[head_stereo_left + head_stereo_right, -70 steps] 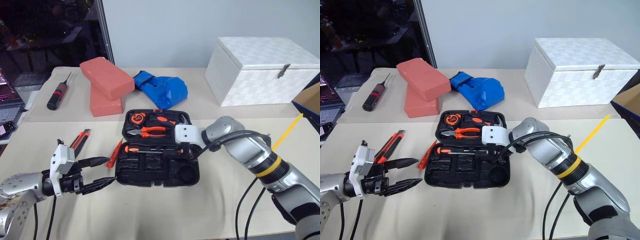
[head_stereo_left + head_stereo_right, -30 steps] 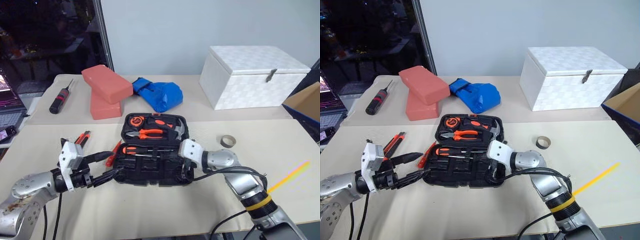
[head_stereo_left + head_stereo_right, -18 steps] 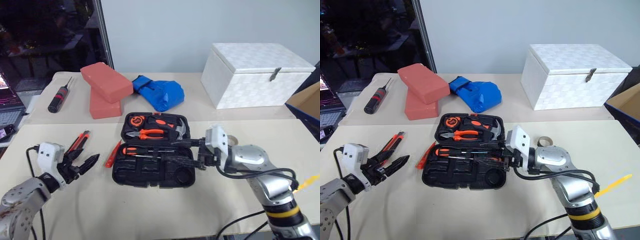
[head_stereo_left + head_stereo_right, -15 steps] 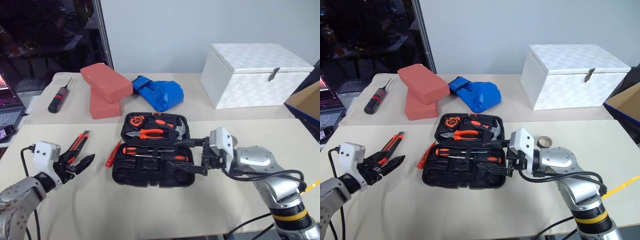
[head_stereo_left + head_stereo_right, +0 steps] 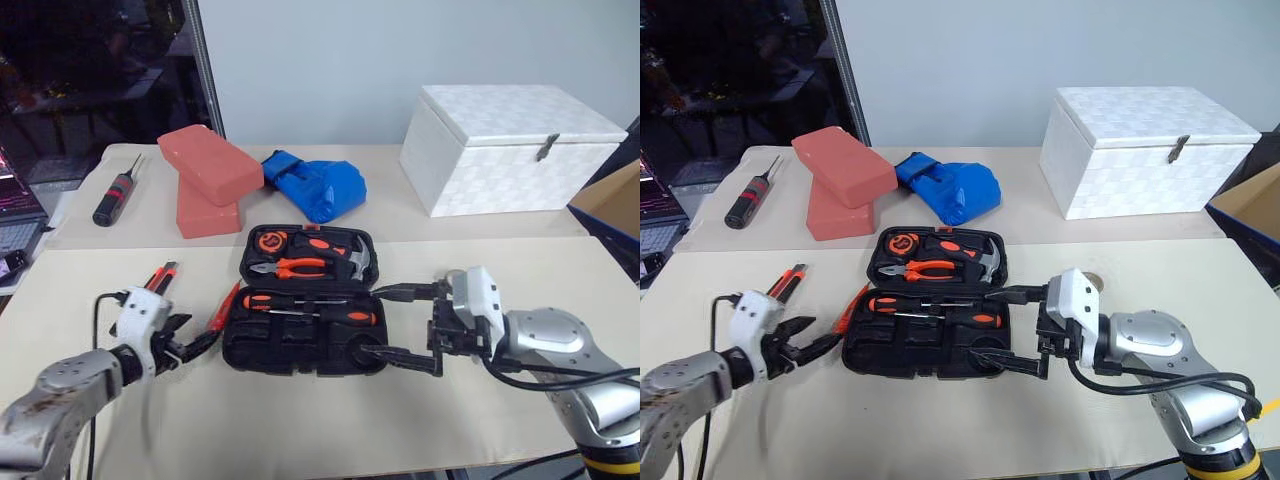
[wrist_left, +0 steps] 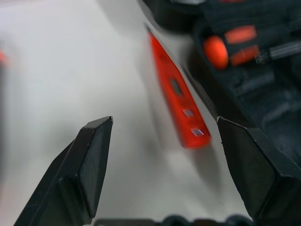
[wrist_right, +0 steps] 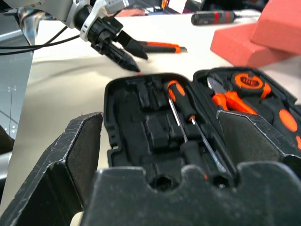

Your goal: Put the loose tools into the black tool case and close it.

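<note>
Beige table (image 5: 330,420) against pale wall (image 5: 330,60)

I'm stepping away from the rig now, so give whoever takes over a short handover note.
Left gripper: open, empty, aimed at the small flat orange tool beside the black tool case.
Right gripper: open, empty, at the case's right edge.
Done: two screwdrivers lie in the open case.
Left: orange tool, utility knife on the table, tape roll behind the right gripper; then close the case.

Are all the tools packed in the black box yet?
Not yet. Two screwdrivers already lie in the open tool case. The left gripper is open beside the flat orange tool, holding nothing. The utility knife is on the table too, and the lid needs closing.
</note>
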You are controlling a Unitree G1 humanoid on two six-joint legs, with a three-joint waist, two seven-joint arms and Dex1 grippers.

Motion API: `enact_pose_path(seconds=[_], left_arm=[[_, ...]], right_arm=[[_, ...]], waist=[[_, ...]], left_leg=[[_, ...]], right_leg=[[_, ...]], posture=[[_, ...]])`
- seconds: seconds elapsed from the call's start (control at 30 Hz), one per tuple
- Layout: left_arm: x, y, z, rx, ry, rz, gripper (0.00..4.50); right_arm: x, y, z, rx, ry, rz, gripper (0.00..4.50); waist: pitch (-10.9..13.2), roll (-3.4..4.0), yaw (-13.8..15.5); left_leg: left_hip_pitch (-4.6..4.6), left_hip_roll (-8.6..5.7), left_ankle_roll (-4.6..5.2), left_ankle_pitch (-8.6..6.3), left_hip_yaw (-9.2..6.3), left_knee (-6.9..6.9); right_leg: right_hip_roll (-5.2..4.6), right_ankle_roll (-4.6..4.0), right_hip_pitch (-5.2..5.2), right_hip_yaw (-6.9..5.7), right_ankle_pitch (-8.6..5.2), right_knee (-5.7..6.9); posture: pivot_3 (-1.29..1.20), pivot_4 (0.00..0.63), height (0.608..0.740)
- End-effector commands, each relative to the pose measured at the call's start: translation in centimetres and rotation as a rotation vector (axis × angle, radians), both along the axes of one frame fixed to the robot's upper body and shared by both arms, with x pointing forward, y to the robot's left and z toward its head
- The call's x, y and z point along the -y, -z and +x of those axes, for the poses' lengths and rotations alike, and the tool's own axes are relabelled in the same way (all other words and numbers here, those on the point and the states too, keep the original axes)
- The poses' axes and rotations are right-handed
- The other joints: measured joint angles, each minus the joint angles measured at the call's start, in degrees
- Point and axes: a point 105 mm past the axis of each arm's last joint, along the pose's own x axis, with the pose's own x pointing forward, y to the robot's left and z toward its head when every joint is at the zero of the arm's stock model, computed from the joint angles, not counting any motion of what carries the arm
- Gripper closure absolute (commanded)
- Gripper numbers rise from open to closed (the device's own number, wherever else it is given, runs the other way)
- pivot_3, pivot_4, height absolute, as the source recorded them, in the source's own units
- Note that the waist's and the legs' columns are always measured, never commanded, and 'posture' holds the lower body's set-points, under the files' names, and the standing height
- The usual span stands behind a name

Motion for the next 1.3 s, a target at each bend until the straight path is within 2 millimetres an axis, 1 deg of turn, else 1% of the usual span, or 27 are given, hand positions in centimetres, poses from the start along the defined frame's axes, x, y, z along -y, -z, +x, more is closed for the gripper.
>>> enact_pose_path(seconds=[0.03, 0.17, 0.2, 0.23, 0.3, 0.37, 0.43, 0.47, 0.53, 0.6, 0.63, 0.67, 0.7, 0.73, 0.8, 0.83, 0.87, 0.9, 0.97, 1.03, 1.1, 1.17, 1.3], left_arm=[[0.9, -0.1, 0.6, 0.041, 0.003, 0.062, 0.72], [1.6, 0.4, 1.4, 0.053, -0.031, 0.08, 0.72], [1.7, 0.6, 1.6, 0.052, -0.044, 0.078, 1.23], [2.0, 0.8, 1.7, 0.053, -0.047, 0.079, 1.49], [2.6, 0.8, 2.0, 0.067, -0.05, 0.051, 2.31], [3.1, 1.0, 2.0, 0.071, -0.042, 0.043, 2.94], [3.0, 1.0, 1.8, 0.078, -0.031, 0.033, 3.8], [2.6, 0.6, 1.6, 0.094, -0.015, 0.033, 4.01], [2.1, -0.9, 1.4, 0.152, 0.03, -0.004, 4.01], [1.3, -3.2, 1.4, 0.215, 0.075, -0.035, 4.01], [0.8, -4.4, 1.4, 0.239, 0.113, -0.035, 4.01], [1.0, -5.4, 1.1, 0.245, 0.18, -0.043, 4.01], [1.7, -6.5, 0.8, 0.248, 0.288, -0.037, 4.01], [3.0, -7.3, 0.2, 0.236, 0.409, -0.045, 4.01], [4.4, -7.9, -0.7, 0.21, 0.556, -0.046, 4.01], [4.9, -7.8, -0.9, 0.197, 0.605, -0.028, 4.01], [6.3, -7.8, -1.2, 0.184, 0.704, -0.017, 4.01], [7.3, -7.8, -1.5, 0.174, 0.774, -0.008, 4.01], [8.6, -7.3, -1.0, 0.161, 0.835, 0.032, 4.01], [9.3, -6.0, -0.2, 0.157, 0.885, 0.133, 4.01], [9.5, -5.1, 0.5, 0.155, 0.912, 0.196, 4.01], [9.5, -4.7, 1.0, 0.153, 0.926, 0.224, 4.01], [8.6, -3.8, 2.2, 0.116, 0.929, 0.29, 4.01]], right_arm=[[0.1, -1.4, -0.6, 0.08, 0.007, -0.006, 0.04], [0.4, -1.5, -0.6, 0.078, 0.027, -0.013, 0.04], [0.5, -1.5, -0.6, 0.078, 0.032, -0.016, 0.0], [0.6, -1.5, -0.6, 0.078, 0.038, -0.019, 0.0], [0.7, -1.5, -0.6, 0.078, 0.045, -0.022, 0.0], [0.7, -1.5, -0.6, 0.076, 0.047, -0.025, 0.0], [0.8, -1.5, -0.7, 0.075, 0.048, -0.026, 0.0], [0.9, -1.5, -0.7, 0.074, 0.048, -0.027, 0.0], [1.0, -1.5, -0.9, 0.071, 0.044, -0.029, 0.0], [1.1, -1.6, -1.3, 0.061, 0.036, -0.016, 0.0], [1.3, -1.7, -1.5, 0.057, 0.035, -0.002, 0.0], [1.5, -1.8, -1.8, 0.052, 0.032, 0.006, 0.0], [2.0, -1.7, -2.1, 0.067, 0.036, -0.01, 0.0], [2.4, -1.6, -2.5, 0.07, 0.036, -0.024, 0.0], [2.9, -1.6, -3.0, 0.073, 0.037, -0.039, 0.0], [3.1, -1.7, -3.0, 0.072, 0.042, -0.039, 0.0], [3.6, -1.6, -3.2, 0.068, 0.054, -0.054, 0.0], [3.9, -1.6, -3.3, 0.066, 0.063, -0.065, 0.0], [4.4, -1.6, -3.5, 0.062, 0.083, -0.078, 0.0], [4.5, -1.5, -3.7, 0.061, 0.094, -0.088, 0.0], [4.5, -1.6, -3.9, 0.06, 0.105, -0.087, 0.0], [4.4, -1.7, -4.2, 0.056, 0.116, -0.086, 0.0], [4.5, -1.5, -5.0, 0.047, 0.144, -0.091, 0.0]], waist=[[0.0, 0.0, 0.0], [0.0, 0.01, 0.2], [0.0, 0.02, 0.4], [0.0, 0.01, 0.5], [0.0, 0.02, 0.9], [0.0, 0.01, 1.1], [0.0, 0.02, 1.3], [0.0, 0.02, 1.3], [0.0, 0.01, 1.4], [0.0, 0.01, 1.4], [0.0, 0.0, 1.5], [0.0, -0.02, 1.7], [0.0, -0.03, 1.9], [0.0, -0.03, 2.3], [0.0, 0.01, 2.8], [0.0, 0.06, 2.7], [0.0, 0.11, 2.6], [0.0, 0.13, 2.6], [0.0, 0.09, 2.4], [0.0, 0.04, 2.1], [0.0, 0.05, 1.8], [0.0, 0.05, 1.4], [0.0, 0.05, 1.4]], left_leg=[[0.01, 0.0, 0.0, 0.0, 0.01, 0.01], [0.02, 0.0, 0.0, 0.0, -0.01, 0.0], [0.02, -0.01, 0.0, 0.0, -0.02, 0.0], [0.03, -0.03, 0.0, 0.0, -0.02, 0.01], [0.02, -0.04, 0.0, 0.0, -0.01, 0.04], [0.03, -0.04, 0.0, 0.0, 0.01, 0.04], [0.02, -0.04, 0.0, 0.0, 0.01, 0.03], [0.02, -0.04, 0.0, 0.0, 0.01, 0.02], [0.01, -0.03, 0.0, 0.0, 0.01, 0.01], [-0.05, -0.02, 0.0, 0.0, 0.02, 0.0], [-0.15, -0.01, 0.0, 0.0, 0.02, 0.0], [-0.27, -0.01, 0.0, 0.0, 0.01, 0.03], [-0.62, -0.02, 0.01, 0.01, -0.03, 0.11], [-0.78, -0.03, 0.0, 0.02, -0.1, 0.18], [-0.79, -0.07, 0.0, 0.02, -0.14, 0.21], [-0.78, -0.08, 0.0, 0.02, -0.05, 0.21], [-0.75, -0.08, 0.0, 0.02, 0.07, 0.2], [-0.74, -0.12, 0.0, 0.01, 0.15, 0.2], [-0.75, -0.16, 0.0, 0.01, 0.21, 0.21], [-0.75, -0.12, 0.0, 0.01, 0.19, 0.24], [-0.71, -0.12, 0.0, 0.02, 0.18, 0.23], [-0.68, -0.06, 0.01, 0.02, 0.17, 0.21], [-0.69, -0.05, 0.01, 0.02, 0.13, 0.22]], right_leg=[[0.0, 0.0, 0.01, 0.01, 0.0, 0.0], [0.01, 0.01, 0.03, 0.01, 0.01, 0.01], [0.01, 0.01, 0.04, 0.01, 0.01, 0.02], [0.0, 0.02, 0.05, 0.0, 0.01, 0.01], [-0.01, 0.04, 0.07, 0.01, 0.02, 0.0], [-0.02, 0.05, 0.08, 0.02, 0.03, -0.03], [-0.01, 0.06, 0.08, 0.02, 0.03, -0.03], [-0.01, 0.06, 0.07, 0.02, 0.03, -0.03], [0.0, 0.05, 0.05, 0.01, 0.02, -0.05], [0.0, 0.0, -0.03, 0.01, -0.01, -0.05], [0.0, -0.18, -0.13, 0.0, -0.11, -0.04], [0.01, -0.24, -0.23, -0.01, -0.15, 0.0], [0.01, -0.22, -0.54, -0.08, -0.12, 0.08], [0.01, -0.14, -0.63, -0.14, -0.05, 0.1], [-0.01, 0.02, -0.59, -0.2, 0.04, 0.03], [-0.05, 0.02, -0.55, -0.13, 0.03, -0.04], [-0.08, 0.03, -0.52, -0.03, 0.03, -0.07], [-0.12, 0.07, -0.5, 0.06, 0.02, -0.09], [-0.12, 0.31, -0.5, 0.12, 0.12, -0.08], [-0.03, 0.31, -0.49, 0.13, 0.14, -0.07], [0.02, 0.28, -0.49, 0.13, 0.16, 0.0], [0.11, 0.21, -0.49, 0.14, 0.17, 0.03], [0.14, 0.18, -0.5, 0.13, 0.17, 0.05]], posture=[[0.0, 0.15, 0.74], [0.0, 0.15, 0.74], [0.0, 0.15, 0.74], [0.0, 0.15, 0.74], [0.0, 0.15, 0.74], [0.0, 0.15, 0.74], [0.0, 0.15, 0.74], [0.0, 0.15, 0.74], [0.0, 0.15, 0.74], [0.0, 0.15, 0.74], [0.0, 0.15, 0.74], [0.0, 0.15, 0.74], [0.0, 0.15, 0.74], [0.0, 0.15, 0.74], [0.0, 0.15, 0.74], [0.0, 0.15, 0.74], [0.0, 0.15, 0.74], [0.0, 0.15, 0.74], [0.0, 0.15, 0.74], [0.0, 0.15, 0.74], [0.0, 0.15, 0.74], [0.0, 0.15, 0.74], [0.0, 0.15, 0.74]])
